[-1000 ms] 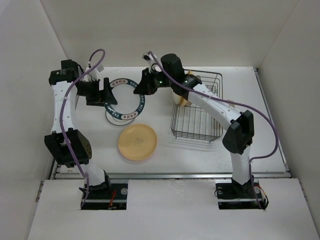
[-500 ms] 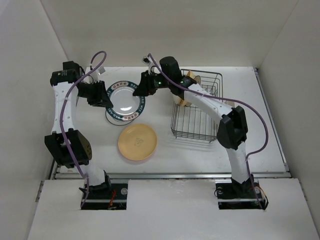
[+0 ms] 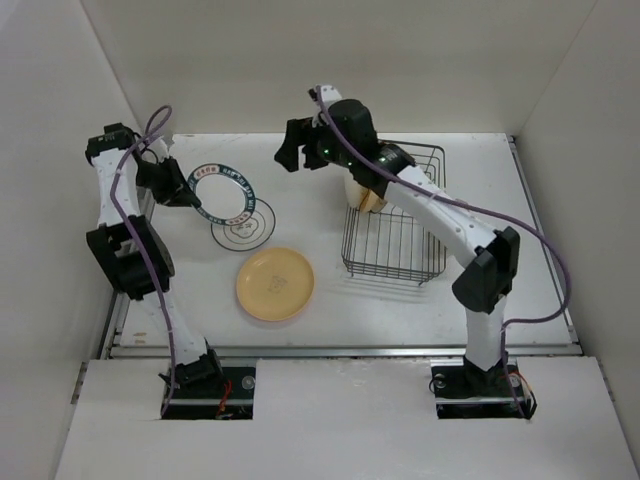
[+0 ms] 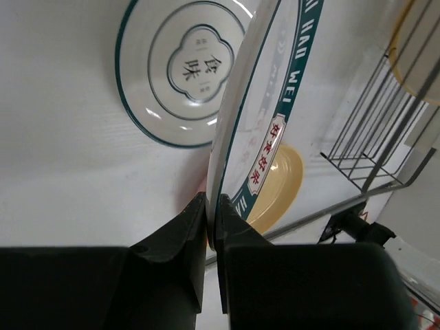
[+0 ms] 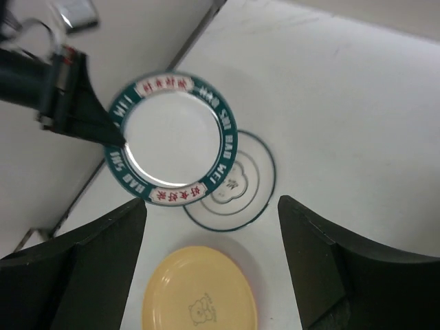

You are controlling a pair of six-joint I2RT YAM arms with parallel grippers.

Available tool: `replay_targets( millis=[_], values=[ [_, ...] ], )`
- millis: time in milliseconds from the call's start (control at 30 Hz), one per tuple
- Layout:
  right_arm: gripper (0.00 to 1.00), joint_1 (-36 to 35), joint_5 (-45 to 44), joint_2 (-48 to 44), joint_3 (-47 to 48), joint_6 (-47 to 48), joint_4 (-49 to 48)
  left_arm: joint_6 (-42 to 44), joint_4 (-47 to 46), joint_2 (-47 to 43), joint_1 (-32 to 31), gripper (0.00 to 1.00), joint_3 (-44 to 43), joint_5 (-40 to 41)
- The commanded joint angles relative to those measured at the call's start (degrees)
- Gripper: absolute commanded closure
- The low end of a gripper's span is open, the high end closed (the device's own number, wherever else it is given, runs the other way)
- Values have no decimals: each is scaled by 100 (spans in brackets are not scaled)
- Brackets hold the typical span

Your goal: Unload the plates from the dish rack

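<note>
Above the ringed plate [image 3: 243, 226] on the tabletop [image 3: 330, 310], the left hand [image 4: 210, 208] pinches the green-rimmed plate [image 3: 222, 190] by its edge, likely to stack it, while the right hand [image 3: 289, 156] hangs wide open near the dish rack [image 3: 396, 242], free for more.

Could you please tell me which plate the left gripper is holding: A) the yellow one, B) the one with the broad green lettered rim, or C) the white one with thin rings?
B: the left gripper pinches the green-rimmed plate by its edge.
</note>
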State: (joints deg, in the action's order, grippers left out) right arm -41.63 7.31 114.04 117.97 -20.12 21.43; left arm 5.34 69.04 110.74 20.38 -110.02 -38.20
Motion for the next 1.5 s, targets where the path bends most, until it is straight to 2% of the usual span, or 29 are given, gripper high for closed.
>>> replay_targets(
  millis=[0, 133, 400, 500, 567, 600, 633, 767, 833, 1067, 1200, 1233, 1333, 1400, 1467],
  values=[
    [17, 41, -1004, -829, 50, 175, 124, -174, 286, 737, -131, 100, -398, -57],
    [17, 93, -1197, -1269, -239, 376, 256, -175, 172, 1178, -184, 100, -450, -136],
    [16, 146, -1618, -1841, -556, 500, 528, -174, 22, 1477, -500, 100, -555, 679],
    [14, 146, -2477, -1894, -556, 370, 862, -95, 137, 1609, -614, 86, -556, 1102],
    [12, 146, -3510, -1824, -478, 202, 1317, -95, 198, 1670, -842, 72, -556, 1848],
    [12, 216, -3770, -1737, -407, 114, 1459, -95, 268, 1731, -912, 69, -556, 2120],
    [12, 216, -3955, -1736, -407, -43, 1591, -17, 329, 1732, -965, 67, -556, 2445],
    [12, 427, -4431, -1736, -477, -238, 1812, 46, 383, 1785, -1107, 51, -503, 2651],
    [12, 559, -4510, -1736, -530, -378, 1865, 46, 383, 1785, -1107, 46, -503, 2651],
    [12, 1024, -4449, -1666, -924, -633, 2049, 98, 383, 1601, -1159, 45, -565, 2774],
    [23, 1385, -3861, -1516, -1031, -861, 2181, 38, 383, 1197, -1159, 45, -459, 3011],
    [33, 1438, -3773, -1464, -1109, -862, 2181, 37, 383, 987, -1159, 45, -407, 3089],
    [51, 1491, -3719, -1306, -1189, -1003, 2181, 37, 330, 660, -1159, 45, -275, 3090],
    [57, 1561, -3597, -1087, -1189, -1055, 2128, 37, 277, 370, -1159, 45, -73, 3090],
    [57, 1631, -3544, -902, -1189, -1108, 2128, 37, 277, 169, -1159, 45, 59, 3152]
  ],
)
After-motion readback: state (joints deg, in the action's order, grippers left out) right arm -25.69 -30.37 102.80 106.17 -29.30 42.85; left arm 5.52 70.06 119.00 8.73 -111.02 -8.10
